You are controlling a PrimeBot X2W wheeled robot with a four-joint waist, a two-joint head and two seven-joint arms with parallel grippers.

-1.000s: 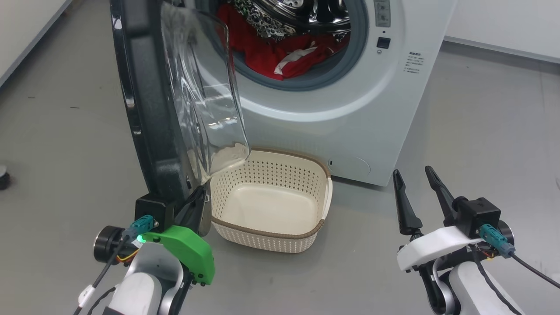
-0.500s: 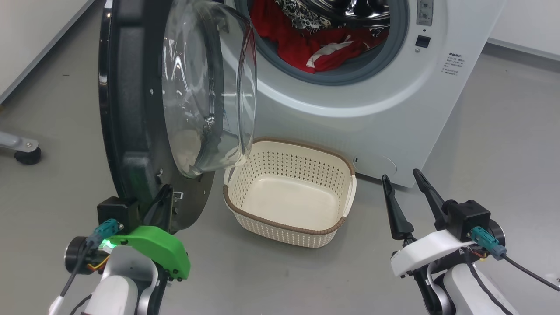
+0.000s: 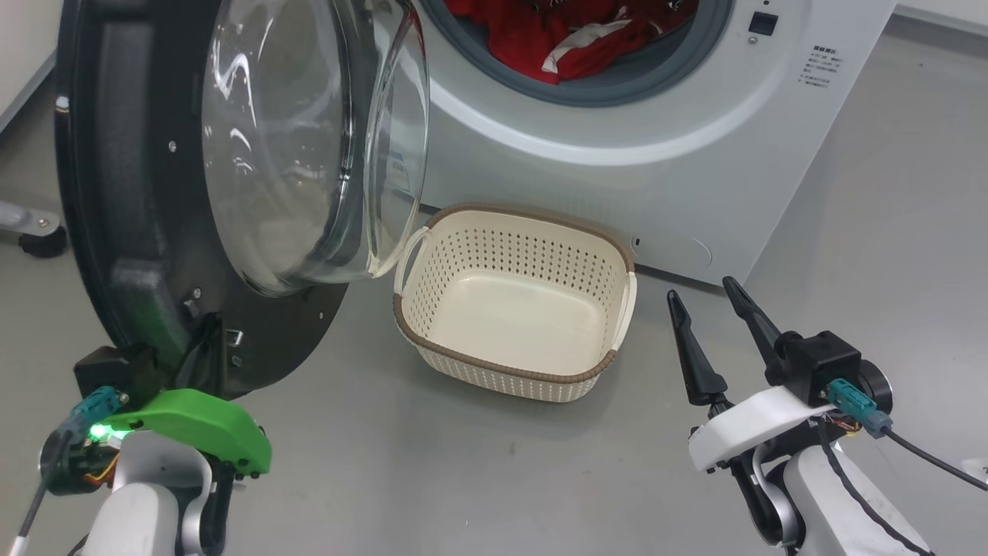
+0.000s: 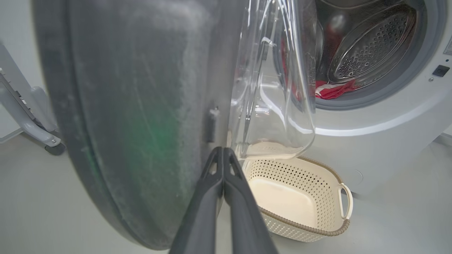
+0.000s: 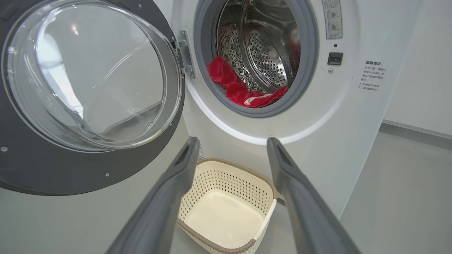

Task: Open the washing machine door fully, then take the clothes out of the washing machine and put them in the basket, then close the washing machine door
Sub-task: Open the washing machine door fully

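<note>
The washing machine (image 3: 617,185) stands ahead with its porthole uncovered. Red clothes (image 3: 571,42) with white trim lie at the drum's front lip, and the clothes (image 5: 240,93) show in the right wrist view too. The washing machine door (image 3: 100,193), black-rimmed with a clear glass bowl (image 3: 309,139), is swung out to the left. My left gripper (image 3: 204,347) is shut, its tips against the door's lower inner face; the left gripper (image 4: 222,151) holds nothing. The cream basket (image 3: 509,369) sits empty on the floor below the porthole. My right gripper (image 3: 700,289) stands open right of the basket.
A caster on a grey metal leg (image 3: 35,235) stands on the floor left of the door. Grey floor (image 3: 888,193) stretches right of the machine to a white wall (image 5: 416,70). The steel drum (image 5: 268,53) gapes behind the clothes.
The door has swung further open to the left, and my shut left gripper has gone left with it. The head camera has shifted. My right gripper stays open.
</note>
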